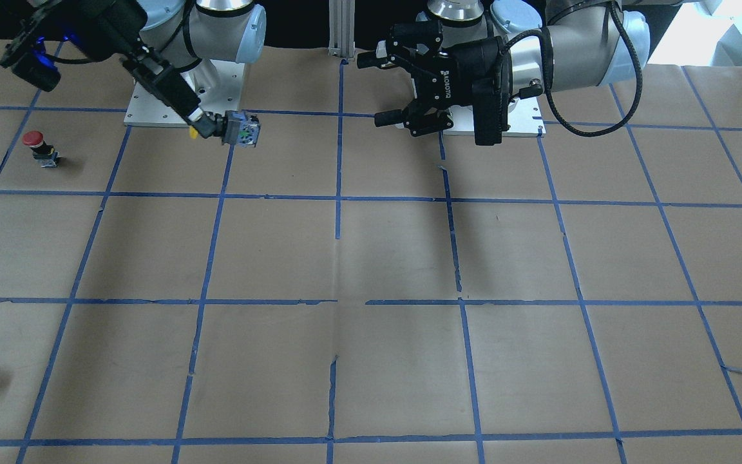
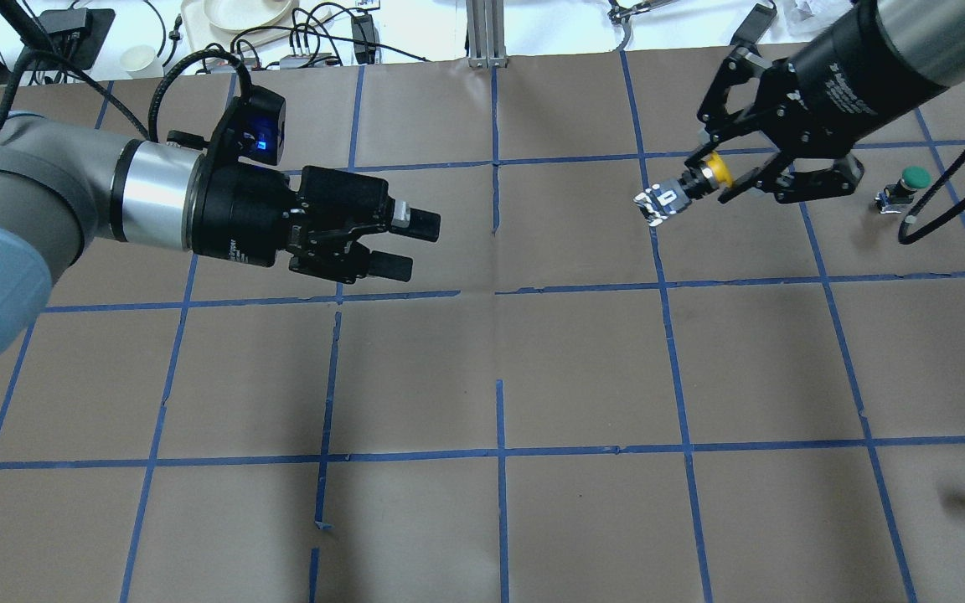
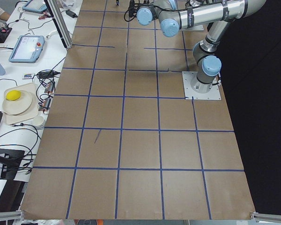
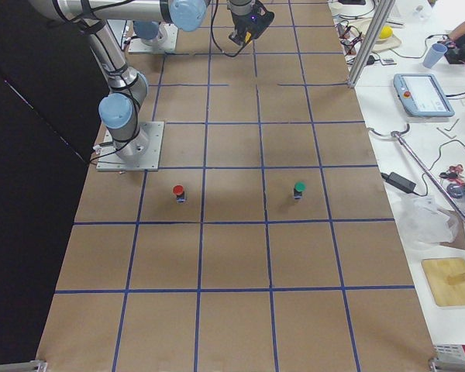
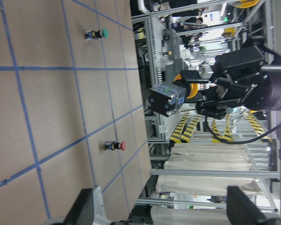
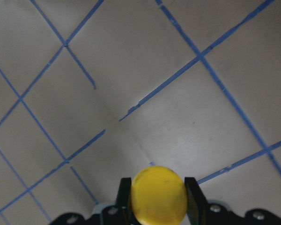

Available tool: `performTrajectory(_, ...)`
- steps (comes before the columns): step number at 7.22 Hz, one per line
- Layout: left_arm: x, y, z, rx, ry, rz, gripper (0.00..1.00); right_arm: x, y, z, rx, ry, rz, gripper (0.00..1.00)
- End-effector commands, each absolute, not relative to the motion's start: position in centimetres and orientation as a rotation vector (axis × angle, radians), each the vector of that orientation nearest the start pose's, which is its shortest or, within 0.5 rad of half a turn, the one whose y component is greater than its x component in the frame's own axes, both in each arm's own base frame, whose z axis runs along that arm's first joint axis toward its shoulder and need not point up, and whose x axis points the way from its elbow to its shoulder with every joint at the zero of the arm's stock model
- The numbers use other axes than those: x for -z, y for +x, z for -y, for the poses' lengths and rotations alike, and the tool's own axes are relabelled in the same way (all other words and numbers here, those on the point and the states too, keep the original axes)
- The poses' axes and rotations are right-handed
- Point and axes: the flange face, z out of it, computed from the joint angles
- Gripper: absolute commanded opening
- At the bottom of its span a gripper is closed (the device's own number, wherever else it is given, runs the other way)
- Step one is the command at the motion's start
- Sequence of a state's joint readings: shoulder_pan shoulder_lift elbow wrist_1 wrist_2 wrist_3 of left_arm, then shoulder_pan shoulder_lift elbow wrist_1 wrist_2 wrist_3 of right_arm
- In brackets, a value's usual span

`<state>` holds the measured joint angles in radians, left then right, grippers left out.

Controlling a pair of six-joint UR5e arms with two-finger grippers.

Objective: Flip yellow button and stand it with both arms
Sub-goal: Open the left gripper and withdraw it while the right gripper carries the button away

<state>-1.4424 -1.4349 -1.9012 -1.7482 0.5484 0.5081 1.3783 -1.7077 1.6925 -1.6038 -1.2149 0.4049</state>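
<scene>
Facing the robot, the right gripper (image 1: 209,127) clamps the yellow button (image 1: 237,129) aloft, base outward; the left gripper (image 1: 379,89) hangs with jaws apart. Overhead, they are well apart, so a misaligned handover could knock it loose. On the right wrist, fingers (image 6: 125,193) pinch the round cap, which might pivot.

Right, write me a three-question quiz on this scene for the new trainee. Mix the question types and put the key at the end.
1. True or false: the yellow button is standing on the table.
2. Which gripper is open and empty? A) the left gripper B) the right gripper C) both
3. Fill in: besides the red button, a ____ one also sits on the table.

Key
1. False: the right gripper holds it in the air.
2. A
3. Green: the green button.
</scene>
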Motion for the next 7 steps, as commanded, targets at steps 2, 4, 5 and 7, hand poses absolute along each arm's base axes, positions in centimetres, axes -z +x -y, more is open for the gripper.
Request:
performTrajectory(2, -41.9, -12.5, 44.1, 0.065, -0.398, 2.594, 1.0, -43.1, -0.5, 47.2, 0.204, 0.291, -2.955, 0.23)
performTrajectory(4, -44.9, -10.4, 45.2, 0.09, -0.384, 2.861, 1.0, -36.5, -6.6, 49.7, 0.348, 0.025, -3.009, 0.19)
performTrajectory(5, -46.0, -10.0, 45.4, 0.086, -0.332, 2.926, 1.0, -35.0, -9.4, 50.4, 0.385, -0.082, -3.029, 0.19)
performTrajectory(7, -46.4, -11.1, 44.8, 0.082, -0.187, 3.014, 1.0, -32.0, -14.6, 49.1, 0.392, -0.305, -3.036, 0.16)
